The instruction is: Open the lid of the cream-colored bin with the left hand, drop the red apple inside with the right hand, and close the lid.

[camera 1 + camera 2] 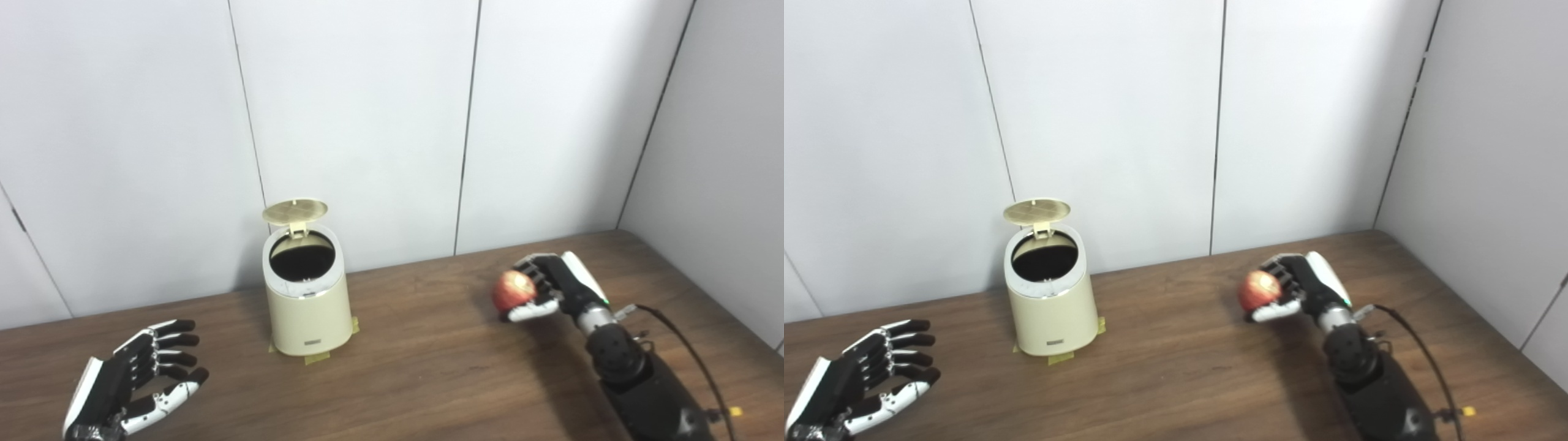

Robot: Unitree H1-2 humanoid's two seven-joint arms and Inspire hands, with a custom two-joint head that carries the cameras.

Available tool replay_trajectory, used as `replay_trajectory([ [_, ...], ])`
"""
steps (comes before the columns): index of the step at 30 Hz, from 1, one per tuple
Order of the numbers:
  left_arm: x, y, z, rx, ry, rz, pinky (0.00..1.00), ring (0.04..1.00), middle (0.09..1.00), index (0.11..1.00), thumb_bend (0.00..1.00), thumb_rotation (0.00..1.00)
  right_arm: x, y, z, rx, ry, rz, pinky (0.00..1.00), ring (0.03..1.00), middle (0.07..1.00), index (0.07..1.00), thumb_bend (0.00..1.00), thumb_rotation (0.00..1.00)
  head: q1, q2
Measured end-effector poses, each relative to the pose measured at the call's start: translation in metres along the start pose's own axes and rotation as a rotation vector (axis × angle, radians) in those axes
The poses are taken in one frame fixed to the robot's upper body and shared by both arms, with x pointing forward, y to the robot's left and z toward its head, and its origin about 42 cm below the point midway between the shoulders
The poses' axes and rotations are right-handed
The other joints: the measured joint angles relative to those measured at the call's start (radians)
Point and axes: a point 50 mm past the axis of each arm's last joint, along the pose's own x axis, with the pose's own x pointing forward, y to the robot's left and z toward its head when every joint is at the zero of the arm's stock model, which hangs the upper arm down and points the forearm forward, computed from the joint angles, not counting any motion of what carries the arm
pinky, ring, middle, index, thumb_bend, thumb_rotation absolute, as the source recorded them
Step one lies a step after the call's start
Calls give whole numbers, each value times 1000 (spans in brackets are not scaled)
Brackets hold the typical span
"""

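Observation:
The cream-colored bin (pixel 307 306) stands at the back left of the wooden table, taped down at its base. Its round lid (pixel 295 211) is tipped up and back, and the dark inside shows. My left hand (pixel 136 378) hovers low at the front left, well apart from the bin, open with fingers spread and nothing in it. My right hand (pixel 548 286) is at the right, raised a little above the table, shut on the red apple (pixel 514 290). The apple faces left toward the bin, about a bin's width or more away from it.
White wall panels stand close behind the bin and along the right side. The brown table (pixel 416 367) runs between the bin and my right hand. A black cable (pixel 692 352) trails along my right forearm.

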Motion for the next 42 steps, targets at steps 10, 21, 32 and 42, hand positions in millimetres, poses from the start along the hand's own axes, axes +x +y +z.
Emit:
replay_trajectory([
  [10, 0, -6, -6, 4, 9, -8, 553, 600, 690, 753, 609, 0, 17, 6, 87, 43, -194, 8, 357, 401, 455, 505, 529, 3, 89, -18],
  [21, 1, -26, -13, -10, 6, -21, 526, 598, 695, 757, 639, 91, 10, 67, 116, 211, -182, 74, 344, 375, 435, 520, 524, 1, 233, -32],
  [32, 3, -42, -11, -29, 6, -7, 520, 602, 696, 751, 657, 91, 23, 93, 163, 221, -203, 100, 346, 392, 437, 512, 526, 3, 311, -38],
  [42, 4, -48, -11, -32, 11, -8, 522, 596, 698, 756, 661, 97, 29, 101, 166, 210, -195, 124, 333, 383, 434, 506, 527, 2, 330, -38],
])
